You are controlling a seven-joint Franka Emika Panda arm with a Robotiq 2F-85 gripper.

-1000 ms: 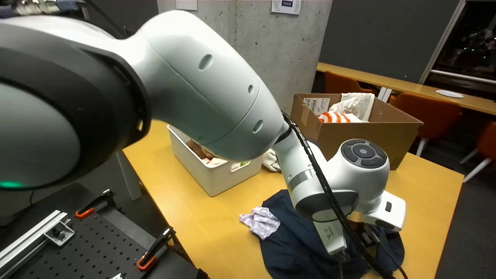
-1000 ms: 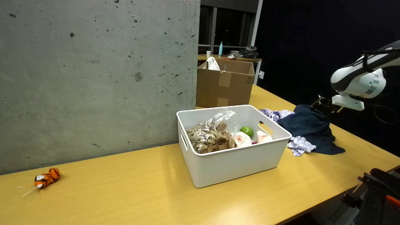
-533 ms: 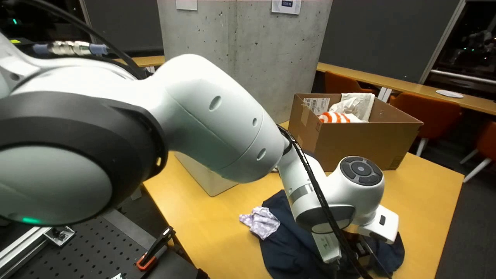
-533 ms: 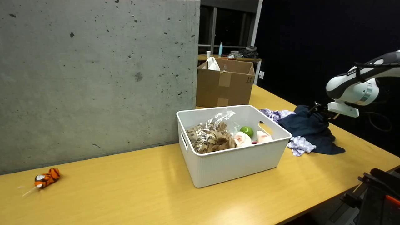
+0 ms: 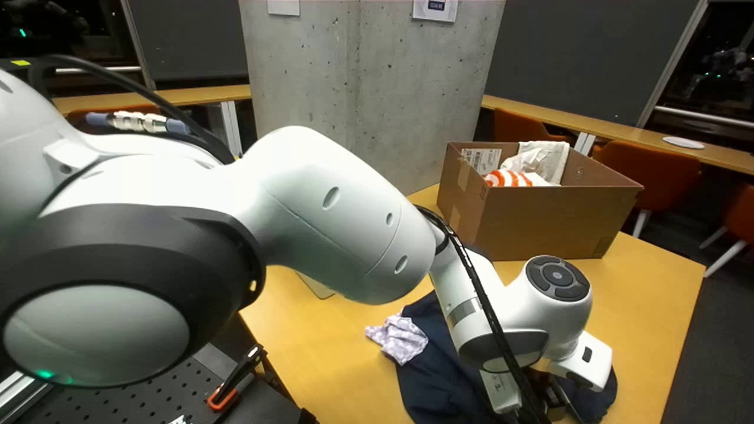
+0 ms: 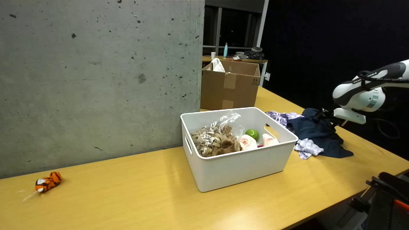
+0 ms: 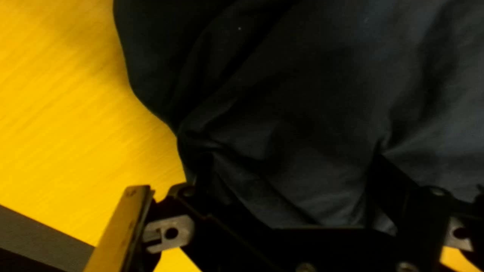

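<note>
A crumpled dark navy cloth [image 5: 436, 377] lies on the yellow table, and it fills most of the wrist view [image 7: 302, 105]. My gripper [image 7: 293, 170] is down at this cloth with its jaws wide apart. Fabric lies between the fingers and creases beside both fingertips, which seem to touch it; it is not pinched. In an exterior view the gripper [image 6: 324, 116] is small and dark against the navy cloth [image 6: 319, 137]. A purple-and-white patterned cloth [image 5: 399, 338] pokes out beside the navy one, and more patterned fabric [image 6: 282, 117] shows behind it.
A white bin [image 6: 239, 172] holds brown material, a green ball and pale pieces. Behind it stands a cardboard box [image 5: 554, 224] with white and orange-striped cloth inside. An orange-and-black striped item [image 6: 48, 182] lies far off. The table edge [image 7: 45, 230] shows near the gripper; a clamp [image 5: 235, 377] sits beside the table.
The arm has come down, bringing the gripper lower onto the navy cloth. Over the last half second the navy cloth and the patterned fabric have shifted slightly. The jaws stay wide.
</note>
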